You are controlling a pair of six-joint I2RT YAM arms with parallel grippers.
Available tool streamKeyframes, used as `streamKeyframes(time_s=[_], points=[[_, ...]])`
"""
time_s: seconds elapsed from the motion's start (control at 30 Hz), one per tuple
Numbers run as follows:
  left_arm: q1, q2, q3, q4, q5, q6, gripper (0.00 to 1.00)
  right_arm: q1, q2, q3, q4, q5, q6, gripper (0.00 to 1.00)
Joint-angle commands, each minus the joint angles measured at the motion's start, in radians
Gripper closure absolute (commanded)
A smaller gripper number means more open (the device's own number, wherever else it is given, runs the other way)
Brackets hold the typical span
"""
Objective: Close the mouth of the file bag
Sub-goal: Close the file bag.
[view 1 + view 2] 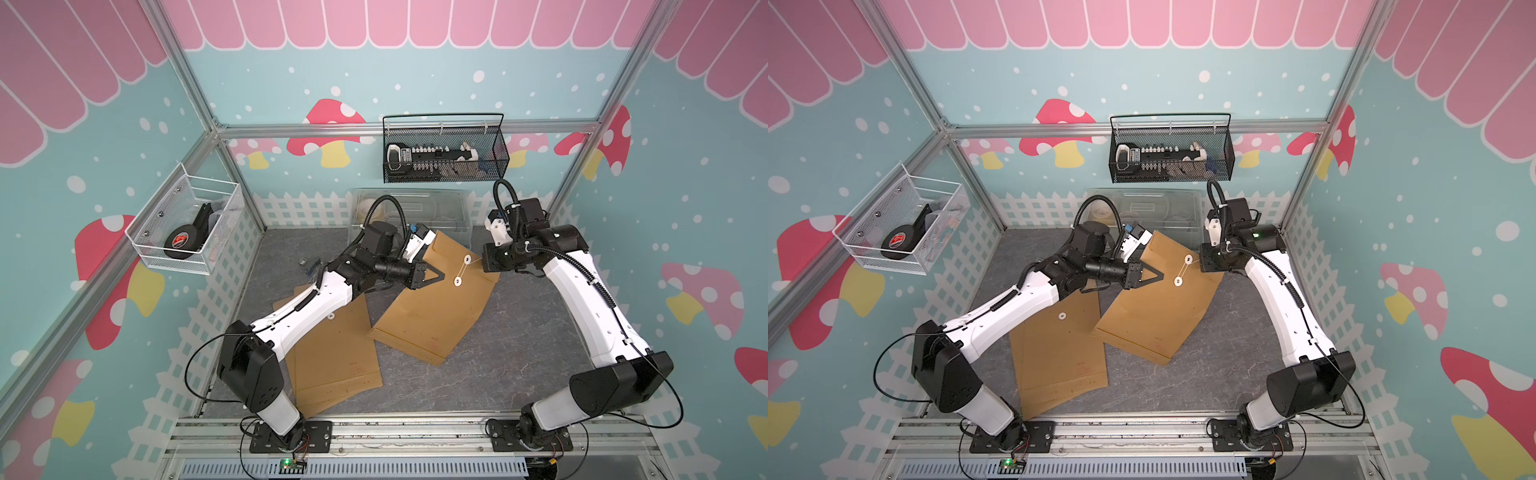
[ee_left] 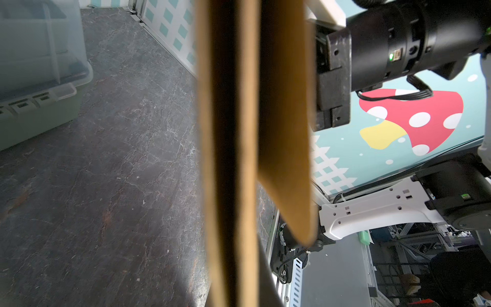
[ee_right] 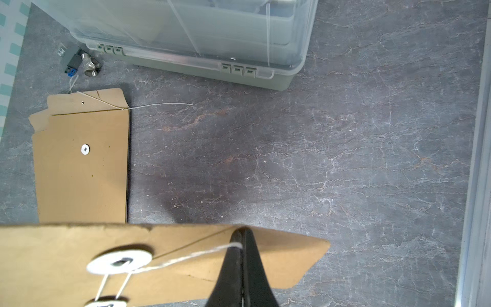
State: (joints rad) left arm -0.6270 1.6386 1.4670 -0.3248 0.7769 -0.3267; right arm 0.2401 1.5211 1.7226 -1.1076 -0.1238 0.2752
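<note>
Winding step. File bag (image 1: 432,316) mid-counter (image 1: 523,340), mouth end raised, left claw (image 1: 440,276) pinching its side. Right claw (image 3: 242,238) pinching string (image 3: 191,256), looped between two discs (image 1: 468,260). Next: another wrap round disc, keep tension.

Teal mushroom-print walls (image 1: 415,62) (pink scalloped trim on top), grey marbled floor (image 1: 519,340), aluminium frame (image 1: 257,129), black mesh basket (image 1: 442,115).

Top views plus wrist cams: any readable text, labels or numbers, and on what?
No text is legible anywhere.
Raised file bag: faint red print near its lower edge, too small to read.
Flat file bag: faint red print, too small.
Black roll in the white wire basket: red label, blurred.
Black device in the black mesh basket: white markings, too small.
Wrist views: none.
</note>
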Motion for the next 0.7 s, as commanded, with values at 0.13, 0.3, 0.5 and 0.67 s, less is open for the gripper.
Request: streamKeyframes(time_s=[0.13,0.3,0.5,0.67], points=[[0.016,-0.002,0.030,0.034,-0.002,-0.021,1.00,-0.004,-0.077,-0.056,0.002,-0.044,0.013,0.82],[0.015,-0.002,0.032,0.034,0.003,-0.023,1.00,-0.004,-0.085,-0.069,0.014,-0.057,0.020,0.81],[0.021,-0.016,0.018,0.034,-0.008,-0.019,1.00,-0.019,-0.105,-0.097,0.018,-0.079,0.013,0.82],[0.020,-0.014,0.020,0.035,0.000,-0.021,1.00,-0.038,-0.115,-0.130,0.047,-0.108,0.021,0.94]])
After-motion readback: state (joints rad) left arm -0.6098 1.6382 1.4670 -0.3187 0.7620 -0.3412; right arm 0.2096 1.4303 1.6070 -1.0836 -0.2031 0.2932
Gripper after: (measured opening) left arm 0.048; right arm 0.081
